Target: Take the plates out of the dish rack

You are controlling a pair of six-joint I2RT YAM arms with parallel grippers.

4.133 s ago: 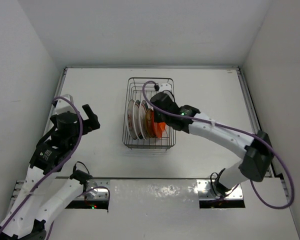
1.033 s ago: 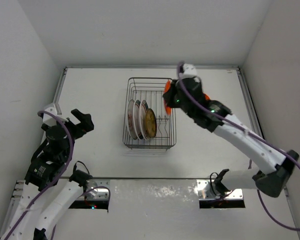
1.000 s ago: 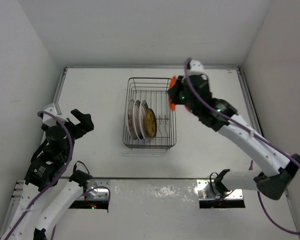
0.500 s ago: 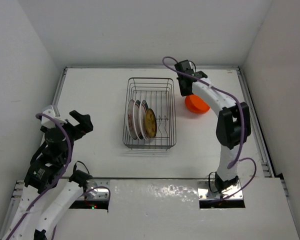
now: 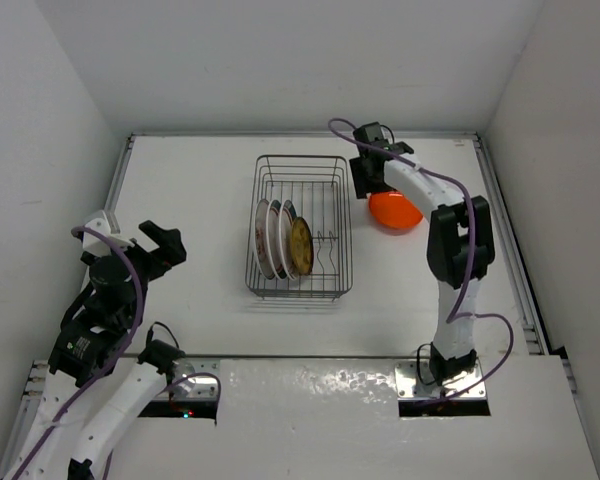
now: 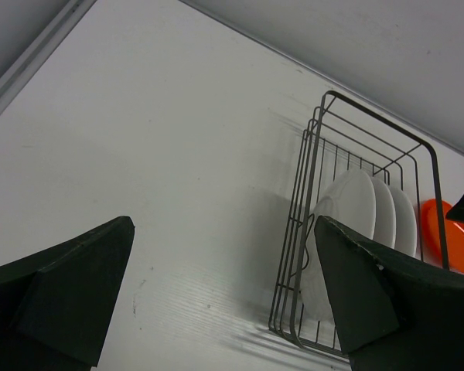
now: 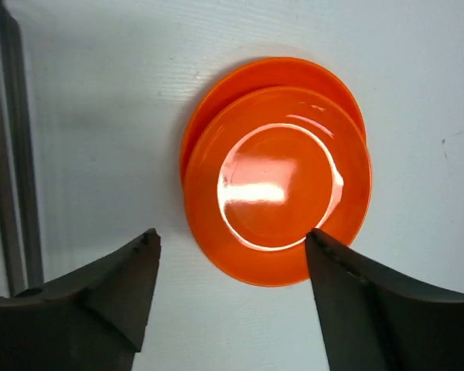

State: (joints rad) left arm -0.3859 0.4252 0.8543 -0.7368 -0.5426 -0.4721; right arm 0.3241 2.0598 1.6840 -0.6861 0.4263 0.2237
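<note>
The grey wire dish rack stands mid-table with four plates upright in its left half: three white ones and an amber-brown one. The left wrist view shows the rack and the plates' pale backs. Two orange plates lie stacked flat on the table right of the rack. In the right wrist view the upper orange plate sits on the lower one. My right gripper hovers open over their near edge, holding nothing. My left gripper is open, far left of the rack.
White walls enclose the table on three sides, with a raised rail along the right edge. The rack's right wall runs close to the left of the right gripper.
My right arm carried both orange plates together from above the rack's right edge down onto the table, then opened and let go. The left arm barely moved.
</note>
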